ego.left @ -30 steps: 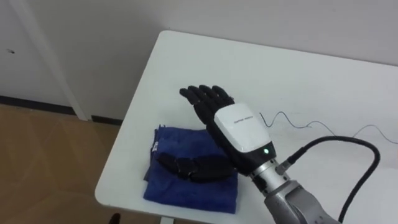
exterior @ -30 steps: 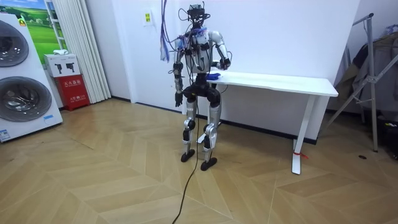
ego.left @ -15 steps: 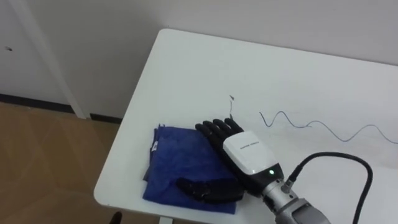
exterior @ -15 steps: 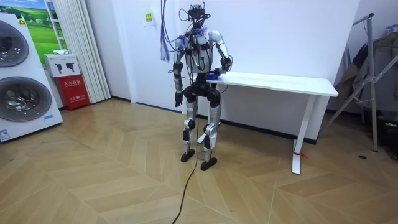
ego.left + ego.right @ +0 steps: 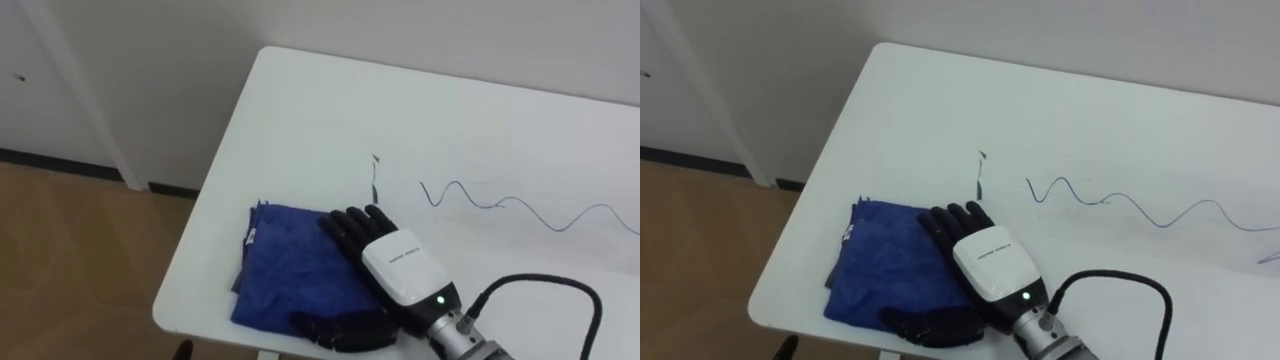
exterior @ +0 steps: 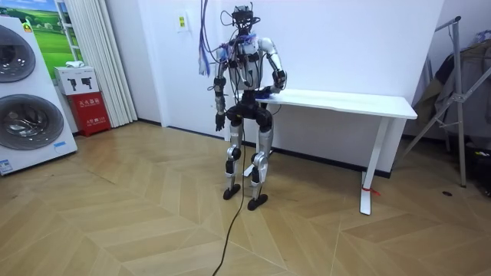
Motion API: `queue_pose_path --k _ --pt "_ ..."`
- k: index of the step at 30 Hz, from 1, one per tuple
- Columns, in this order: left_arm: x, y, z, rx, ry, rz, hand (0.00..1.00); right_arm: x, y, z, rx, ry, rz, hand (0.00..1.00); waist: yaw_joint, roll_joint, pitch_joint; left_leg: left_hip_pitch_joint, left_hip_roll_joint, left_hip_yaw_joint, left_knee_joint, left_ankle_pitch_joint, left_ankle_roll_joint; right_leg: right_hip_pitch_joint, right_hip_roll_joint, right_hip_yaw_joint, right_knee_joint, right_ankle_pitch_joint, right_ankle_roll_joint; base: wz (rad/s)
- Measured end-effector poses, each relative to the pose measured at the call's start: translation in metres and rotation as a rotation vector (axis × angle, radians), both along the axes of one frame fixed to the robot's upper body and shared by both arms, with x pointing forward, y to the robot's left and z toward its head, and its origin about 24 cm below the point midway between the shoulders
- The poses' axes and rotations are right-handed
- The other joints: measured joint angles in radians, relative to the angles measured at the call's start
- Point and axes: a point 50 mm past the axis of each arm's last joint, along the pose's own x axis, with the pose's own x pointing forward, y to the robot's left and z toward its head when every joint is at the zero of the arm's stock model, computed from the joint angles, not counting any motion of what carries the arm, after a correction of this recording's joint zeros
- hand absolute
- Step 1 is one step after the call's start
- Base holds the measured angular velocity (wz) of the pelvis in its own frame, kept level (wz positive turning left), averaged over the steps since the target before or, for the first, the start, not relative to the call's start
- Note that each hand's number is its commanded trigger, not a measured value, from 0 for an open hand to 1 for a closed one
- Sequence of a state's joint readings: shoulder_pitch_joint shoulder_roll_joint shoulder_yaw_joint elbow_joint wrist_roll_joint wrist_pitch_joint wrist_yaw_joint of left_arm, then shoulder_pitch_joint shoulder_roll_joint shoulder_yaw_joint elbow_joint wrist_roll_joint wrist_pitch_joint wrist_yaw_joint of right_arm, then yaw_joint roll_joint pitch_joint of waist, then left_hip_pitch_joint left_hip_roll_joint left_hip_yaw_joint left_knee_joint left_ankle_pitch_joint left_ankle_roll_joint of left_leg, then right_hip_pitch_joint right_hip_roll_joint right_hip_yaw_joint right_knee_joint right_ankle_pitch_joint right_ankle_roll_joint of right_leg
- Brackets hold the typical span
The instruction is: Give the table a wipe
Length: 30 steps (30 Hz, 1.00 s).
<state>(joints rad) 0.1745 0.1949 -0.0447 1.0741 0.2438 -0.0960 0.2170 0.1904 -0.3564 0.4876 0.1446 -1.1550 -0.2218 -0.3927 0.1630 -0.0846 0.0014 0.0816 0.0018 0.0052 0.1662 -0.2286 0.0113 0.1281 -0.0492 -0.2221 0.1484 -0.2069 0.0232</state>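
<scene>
Light is bright, soft, even. The table (image 5: 320,110) beyond the right hand (image 5: 400,268) and its fingers (image 5: 352,224) is evenly lit. Faint shade hugs them on the blue cloth (image 5: 285,270).

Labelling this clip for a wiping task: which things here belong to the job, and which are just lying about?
Job: blue cloth; right hand, flat on it; white table; wavy pen line.
Lying about: washing machines; red box; curtain.

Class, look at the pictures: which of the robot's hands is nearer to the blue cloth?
Right. The right hand lies flat on the blue cloth near the white table's corner; the left hand hangs at the robot's side, away from the table.
</scene>
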Motion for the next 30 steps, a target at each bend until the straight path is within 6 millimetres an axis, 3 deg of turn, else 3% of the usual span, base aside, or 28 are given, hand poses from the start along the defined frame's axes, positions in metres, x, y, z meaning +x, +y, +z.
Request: queue_pose_path --k 19,30 --pt "-0.004 -0.004 -0.003 -0.011 0.019 0.006 0.00 -0.008 0.018 0.000 0.039 -0.015 0.085 0.00 0.026 0.002 -0.0006 0.000 -0.002 -0.001 -0.002 0.000 0.000 0.000 0.001 0.013 -0.015 0.001 0.000 0.00" --pt "-0.002 -0.006 -0.004 -0.012 0.018 -0.006 0.00 -0.010 0.021 -0.003 0.018 0.028 0.105 0.00 0.028 0.006 -0.0019 0.001 -0.002 -0.007 -0.004 0.000 0.000 0.010 0.000 -0.001 -0.015 0.001 0.001 0.03"
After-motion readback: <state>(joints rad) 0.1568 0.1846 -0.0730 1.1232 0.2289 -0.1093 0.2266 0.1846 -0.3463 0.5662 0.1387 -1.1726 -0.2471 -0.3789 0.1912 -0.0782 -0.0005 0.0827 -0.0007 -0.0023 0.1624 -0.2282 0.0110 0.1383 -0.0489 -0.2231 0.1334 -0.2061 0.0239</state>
